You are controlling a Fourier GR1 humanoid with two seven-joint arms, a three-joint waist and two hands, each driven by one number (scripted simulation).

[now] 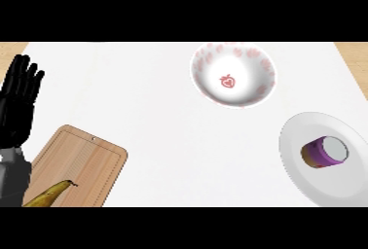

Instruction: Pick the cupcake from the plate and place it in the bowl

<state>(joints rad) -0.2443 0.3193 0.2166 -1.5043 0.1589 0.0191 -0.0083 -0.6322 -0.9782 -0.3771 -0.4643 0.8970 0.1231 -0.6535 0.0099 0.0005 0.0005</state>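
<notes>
One hand shows: the left hand [20, 97] stands at the worktop's [165, 112] left edge, fingers straight and spread, pointing up, holding and touching nothing. One cupcake [325, 152] in a purple wrapper lies tilted on the one white plate [323, 187] at the right edge, its white top turned rightward. One bowl [248, 92] with pink markings sits near the far edge, well apart from the plate. One wooden cutting board [79, 160] at the near left corner carries one banana [49, 194]

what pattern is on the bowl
White bowl with pale pink prints round its wall and a red strawberry at its centre; head view.
</notes>
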